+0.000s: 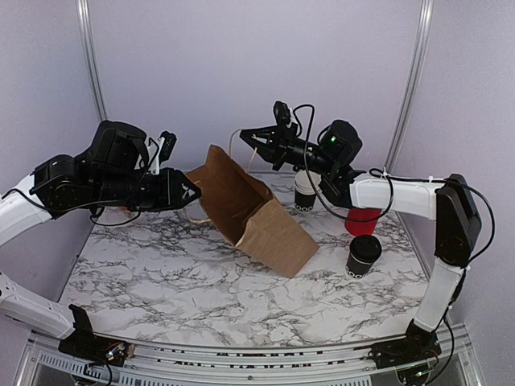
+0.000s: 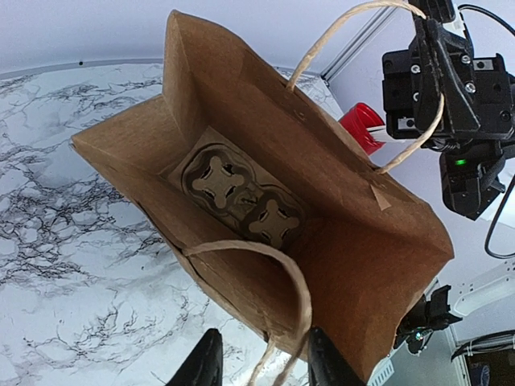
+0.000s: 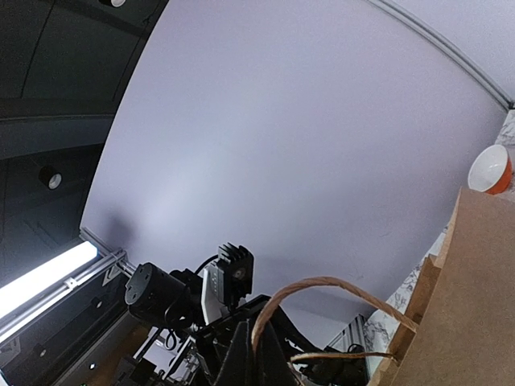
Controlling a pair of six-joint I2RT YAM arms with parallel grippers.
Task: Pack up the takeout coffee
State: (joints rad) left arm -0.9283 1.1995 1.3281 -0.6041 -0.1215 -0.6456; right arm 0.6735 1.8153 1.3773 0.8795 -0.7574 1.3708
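The takeout coffee (image 1: 364,256), a small black cup with a black lid, stands on the marble table at the right, apart from both grippers. A brown paper bag (image 1: 256,211) lies tilted in the middle, its mouth facing up and left. In the left wrist view the bag (image 2: 346,241) gapes open with a cardboard cup carrier (image 2: 241,195) at its bottom. My left gripper (image 1: 189,193) is open at the bag's near rim, the near twine handle (image 2: 298,297) hanging between its fingers (image 2: 203,366). My right gripper (image 1: 245,138) is shut on the far twine handle (image 3: 322,285) and holds it up.
A stack of white-rimmed black cups (image 1: 304,193) stands behind the bag's right end. A red cylinder (image 1: 362,221) stands just behind the coffee and also shows in the left wrist view (image 2: 362,125). The marble table (image 1: 177,281) has grey walls behind and at both sides.
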